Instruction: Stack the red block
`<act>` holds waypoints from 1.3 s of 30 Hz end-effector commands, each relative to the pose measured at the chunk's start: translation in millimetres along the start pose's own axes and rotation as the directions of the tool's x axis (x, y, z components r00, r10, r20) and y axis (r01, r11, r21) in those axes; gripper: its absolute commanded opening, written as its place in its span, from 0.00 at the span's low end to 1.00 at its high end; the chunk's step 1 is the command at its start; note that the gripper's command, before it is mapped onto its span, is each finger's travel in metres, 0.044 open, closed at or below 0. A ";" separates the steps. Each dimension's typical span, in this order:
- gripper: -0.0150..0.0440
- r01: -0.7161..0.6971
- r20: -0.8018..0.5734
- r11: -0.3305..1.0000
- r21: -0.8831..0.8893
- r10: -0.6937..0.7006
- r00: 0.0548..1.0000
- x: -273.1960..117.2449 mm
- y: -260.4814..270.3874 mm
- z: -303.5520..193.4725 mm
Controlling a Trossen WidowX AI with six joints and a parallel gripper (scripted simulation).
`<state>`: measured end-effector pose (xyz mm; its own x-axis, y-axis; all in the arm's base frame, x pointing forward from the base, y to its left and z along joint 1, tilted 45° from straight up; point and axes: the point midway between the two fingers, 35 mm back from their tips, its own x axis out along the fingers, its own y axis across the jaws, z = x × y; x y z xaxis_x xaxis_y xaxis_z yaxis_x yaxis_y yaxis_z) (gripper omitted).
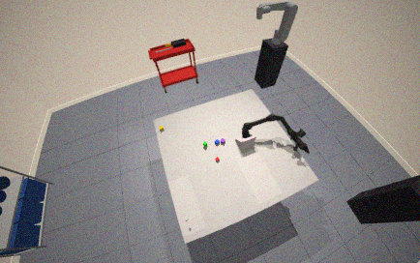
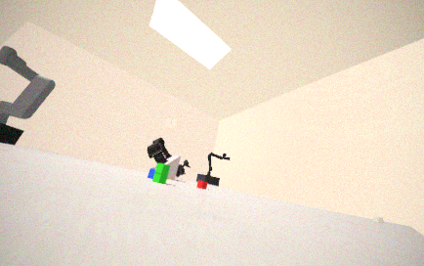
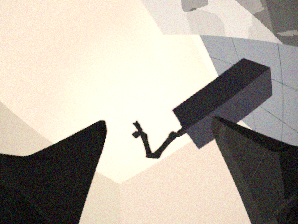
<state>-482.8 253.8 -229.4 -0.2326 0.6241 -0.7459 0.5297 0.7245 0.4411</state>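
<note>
The gripper (image 3: 160, 163) stood wide open with nothing between its dark wedge-shaped fingers, well apart from the small red cube (image 1: 217, 159) and the green tower (image 1: 205, 144) on the matte white mat (image 1: 252, 193).

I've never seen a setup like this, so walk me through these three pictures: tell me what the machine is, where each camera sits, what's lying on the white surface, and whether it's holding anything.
The machine is a thin black robot arm with several joints, ending in a two-fingered gripper.

The first picture looks down from high above the room. The second is taken low, near the white table top, looking across it. The third comes from a camera on the arm's wrist; the two dark shapes at its lower corners are the gripper's fingers.

On the white surface lie small colored blocks: a green tower, a red block, a blue block, a purple one and a yellow one off near a corner.

The gripper is open and holds nothing; the red block sits apart from it on the table.
</note>
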 end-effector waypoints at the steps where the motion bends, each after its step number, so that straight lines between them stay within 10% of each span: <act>1: 0.98 0.000 0.002 1.000 0.008 0.000 1.000 0.4 0.8 0.8; 22: 1.00 -0.415 0.395 0.487 0.768 0.149 0.907 37.8 219.6 96.2; 39: 1.00 -0.652 0.692 -0.257 0.713 0.111 0.713 2.8 365.6 222.6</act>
<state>-122.2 459.9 -182.2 0.4350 0.3544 -0.8277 0.6483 -0.7613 0.0148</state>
